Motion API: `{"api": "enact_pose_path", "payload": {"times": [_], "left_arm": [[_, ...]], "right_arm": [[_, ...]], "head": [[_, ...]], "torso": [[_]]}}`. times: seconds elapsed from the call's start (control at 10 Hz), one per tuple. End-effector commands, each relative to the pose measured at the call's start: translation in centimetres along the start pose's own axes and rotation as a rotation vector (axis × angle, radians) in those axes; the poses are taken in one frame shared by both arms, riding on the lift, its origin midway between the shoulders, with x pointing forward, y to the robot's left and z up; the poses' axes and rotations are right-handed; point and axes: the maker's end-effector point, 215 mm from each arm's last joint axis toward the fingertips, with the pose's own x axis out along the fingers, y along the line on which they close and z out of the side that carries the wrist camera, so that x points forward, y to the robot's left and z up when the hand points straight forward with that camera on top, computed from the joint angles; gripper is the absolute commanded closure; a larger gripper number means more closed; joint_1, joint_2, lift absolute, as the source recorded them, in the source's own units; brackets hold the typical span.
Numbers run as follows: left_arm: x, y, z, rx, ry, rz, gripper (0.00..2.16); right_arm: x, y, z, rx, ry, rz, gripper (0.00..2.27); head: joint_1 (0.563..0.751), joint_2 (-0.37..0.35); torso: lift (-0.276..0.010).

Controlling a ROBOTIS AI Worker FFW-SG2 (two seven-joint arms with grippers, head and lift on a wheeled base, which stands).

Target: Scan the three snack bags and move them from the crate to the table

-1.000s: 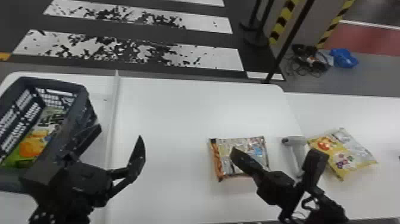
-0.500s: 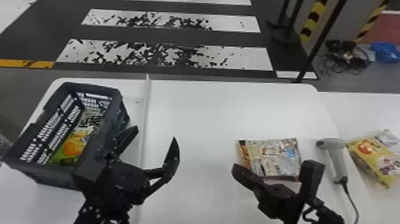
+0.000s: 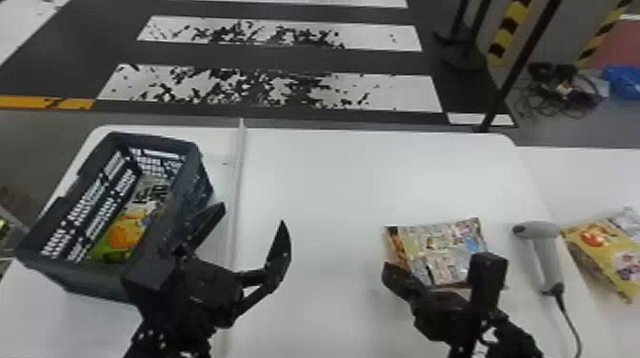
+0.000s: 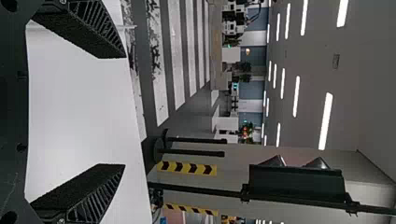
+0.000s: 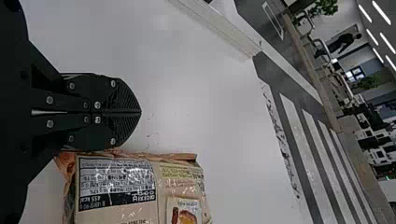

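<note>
One glossy, crinkled snack bag (image 3: 443,245) is lying on the smooth white table (image 3: 343,190), just beside the right end effector (image 3: 394,272), whose ribbed fingers are meeting, empty. A yellow bag (image 3: 607,247) is resting past the grey, pistol-shaped scanner (image 3: 547,252). Orange-and-green packaging (image 3: 125,233) is lying inside the slotted crate (image 3: 62,209); a straight raised strip (image 3: 236,176) is standing between crate and bags. The left end effector (image 3: 253,214) is gaping wide, empty.
</note>
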Motion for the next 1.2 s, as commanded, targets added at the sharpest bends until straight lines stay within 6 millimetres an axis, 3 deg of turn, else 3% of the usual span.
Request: {"api": "enact_pose_path", "payload": {"times": [0.0,0.5,1.1], "left_arm": [[0.1,0.0,0.2,-0.002,-0.003,0.002,0.03],[0.5,0.4,0.2,-0.007,-0.008,0.004,0.03],[0.9,0.6,0.3,-0.014,-0.013,0.003,0.03]], "right_arm": [[-1.2,-1.6,-0.3,0.024,-0.003,-0.029,2.24],[-5.5,-5.2,-1.2,0.098,-0.015,-0.081,2.24],[-8.6,-9.2,-1.5,0.134,-0.03,-0.147,2.24]], "head": [[0.695,-0.049],[0.695,-0.131],[0.695,-0.209]], "torso": [[-0.062],[-0.062],[-0.062]]}}
